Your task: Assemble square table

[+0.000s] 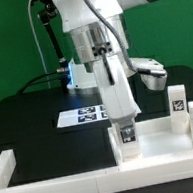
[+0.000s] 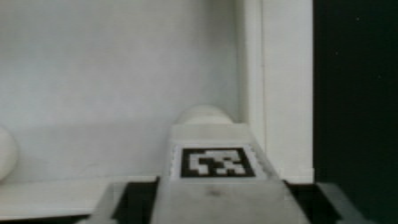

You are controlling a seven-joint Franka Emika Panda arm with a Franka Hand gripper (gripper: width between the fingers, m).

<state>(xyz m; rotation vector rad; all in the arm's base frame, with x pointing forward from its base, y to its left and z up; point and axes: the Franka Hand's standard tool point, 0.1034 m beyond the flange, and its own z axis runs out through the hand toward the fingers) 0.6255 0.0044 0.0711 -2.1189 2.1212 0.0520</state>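
The gripper [image 1: 125,130] is opening around a small white tagged leg [image 2: 217,150] standing upright on the white square tray-like tabletop [image 1: 167,139].

White Franka arm reaches down from the top of the exterior view, wrist about vertical, forearm leaning slightly toward the exterior view's left; grey two-finger gripper [image 1: 125,130] points straight down, low near the desk; fingers opening around a small white tagged leg [image 2: 215,150], seen in wrist view
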